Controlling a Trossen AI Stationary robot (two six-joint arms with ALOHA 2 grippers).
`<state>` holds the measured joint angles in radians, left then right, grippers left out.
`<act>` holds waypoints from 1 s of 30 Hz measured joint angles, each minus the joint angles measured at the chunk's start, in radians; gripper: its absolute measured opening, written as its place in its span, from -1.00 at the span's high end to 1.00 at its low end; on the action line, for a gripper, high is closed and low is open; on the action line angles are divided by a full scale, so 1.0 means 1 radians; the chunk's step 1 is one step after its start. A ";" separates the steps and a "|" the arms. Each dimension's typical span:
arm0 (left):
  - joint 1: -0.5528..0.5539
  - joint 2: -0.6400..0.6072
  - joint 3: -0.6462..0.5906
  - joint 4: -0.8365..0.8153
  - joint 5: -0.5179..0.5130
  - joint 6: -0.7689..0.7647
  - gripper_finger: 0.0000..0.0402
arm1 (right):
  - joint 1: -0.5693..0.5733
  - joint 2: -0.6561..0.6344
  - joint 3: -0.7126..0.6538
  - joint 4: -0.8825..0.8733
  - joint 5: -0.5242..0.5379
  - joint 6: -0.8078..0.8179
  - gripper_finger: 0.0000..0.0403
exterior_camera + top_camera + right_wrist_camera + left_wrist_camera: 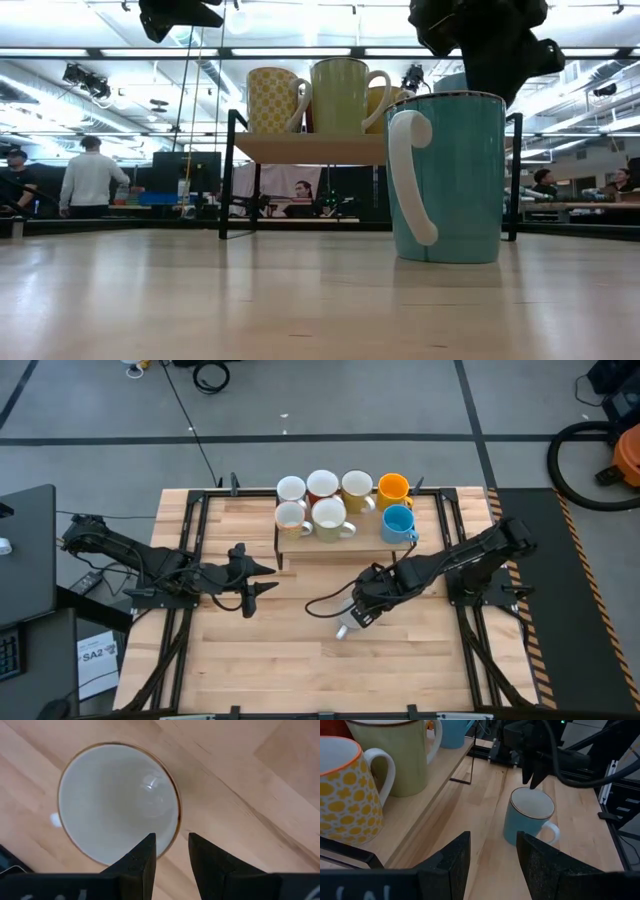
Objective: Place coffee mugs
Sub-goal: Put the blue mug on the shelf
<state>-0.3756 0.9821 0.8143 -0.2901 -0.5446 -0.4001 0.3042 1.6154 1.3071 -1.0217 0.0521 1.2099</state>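
Note:
A light blue mug (pixel 526 822) with a white inside and a white handle (pixel 343 630) stands upright on its base on the wooden table, right of centre. My right gripper (pixel 171 842) hangs open just above the mug's rim and points steeply down. One finger (pixel 142 855) is over the inside and the other over the outside. I see no touch. In the high view the gripper hides most of the mug. My left gripper (pixel 492 862) waits open above the table's left half and faces the mug.
A low wooden shelf (pixel 300 542) in a black frame stands at the table's far middle, bearing several mugs: white (pixel 291 488), orange-yellow (pixel 393 487), blue (pixel 398 522), pale yellow-green (pixel 330 515). Bare table lies toward the near edge. People stand in the room beyond.

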 joint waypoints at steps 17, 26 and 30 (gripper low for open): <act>0.000 0.000 0.000 -0.001 0.000 0.000 0.17 | -0.001 0.062 -0.004 0.038 0.000 -0.124 0.60; 0.000 0.000 0.000 0.001 0.000 0.000 0.17 | -0.032 0.064 -0.003 0.059 -0.010 -0.463 0.87; 0.002 0.000 0.000 0.000 0.000 0.001 0.17 | -0.070 0.064 0.001 0.064 -0.027 -0.706 0.85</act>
<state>-0.3740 0.9821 0.8143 -0.2897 -0.5446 -0.3992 0.2338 1.6794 1.3083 -0.9577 0.0252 0.5043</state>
